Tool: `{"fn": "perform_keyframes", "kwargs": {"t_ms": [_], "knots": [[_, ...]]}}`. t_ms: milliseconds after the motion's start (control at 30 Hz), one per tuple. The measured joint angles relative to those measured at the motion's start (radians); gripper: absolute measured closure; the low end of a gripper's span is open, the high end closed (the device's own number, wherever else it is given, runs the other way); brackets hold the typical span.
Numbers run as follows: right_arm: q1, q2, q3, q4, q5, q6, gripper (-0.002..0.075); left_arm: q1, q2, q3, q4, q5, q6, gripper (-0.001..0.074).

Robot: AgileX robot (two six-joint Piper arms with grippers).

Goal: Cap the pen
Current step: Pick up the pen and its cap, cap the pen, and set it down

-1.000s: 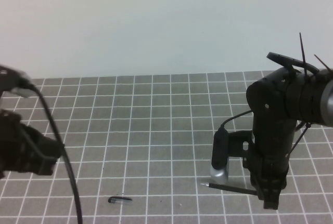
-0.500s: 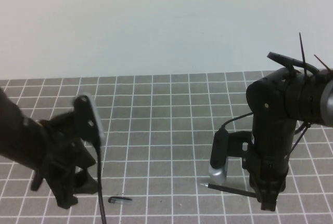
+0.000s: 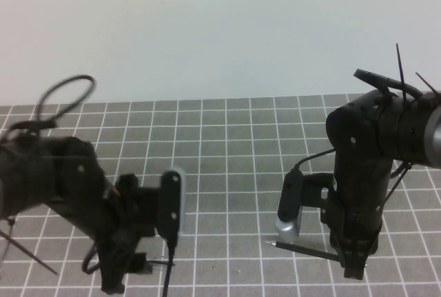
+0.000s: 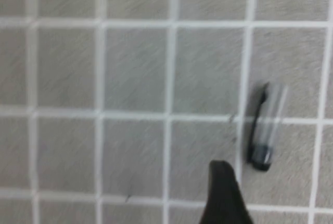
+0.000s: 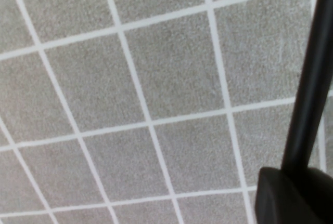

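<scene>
Pen [image 3: 303,249] is held by the right gripper [image 3: 355,264], low at the near right of the table [image 3: 227,138] in the high view. Its fingers [image 5: 291,193] are clamped on the pen's back end, w/ the barrel nearly level and the tip pointed toward the robot's left. On the right wrist cam the black barrel is seen running out from between two dark fingers, over the gridded surface.

Cap [image 4: 265,128] is laid flat on the table at the near left, well apart from the pen tip. A clear body, dark clip and dark end are seen on it.

Left gripper [image 3: 124,274] is set low over the table just beside the cap. The arm's cable [image 3: 167,280] is seen crossing by the cap's end in the high view. Whether that gripper is open or closed can't be told.
</scene>
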Motion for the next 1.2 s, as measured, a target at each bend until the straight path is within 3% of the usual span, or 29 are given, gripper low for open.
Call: {"fn": "perform_keyframes", "kwargs": {"t_ms": [400,633,800,867,1200], "knots": [[0.0,0.0,0.0,-0.006,-0.002,0.044,0.0729,-0.024,0.105,0.0,0.068,-0.053,0.0,0.0344],[0.0,0.0,0.0,0.002,-0.002,0.044,0.0729,-0.024,0.132,0.0,0.058,-0.053,-0.011,0.0489],[0.0,0.0,0.0,0.013,-0.002,0.052,0.0729,-0.024,0.134,0.0,0.056,-0.041,-0.011,0.0687],[0.0,0.0,0.0,0.013,-0.002,0.052,0.0729,-0.024,0.134,0.0,0.056,-0.036,-0.011,0.0734],[0.0,-0.008,-0.005,0.032,0.05,0.052,0.0729,-0.024,0.068,0.0,0.088,-0.082,-0.011,0.0734]]}}
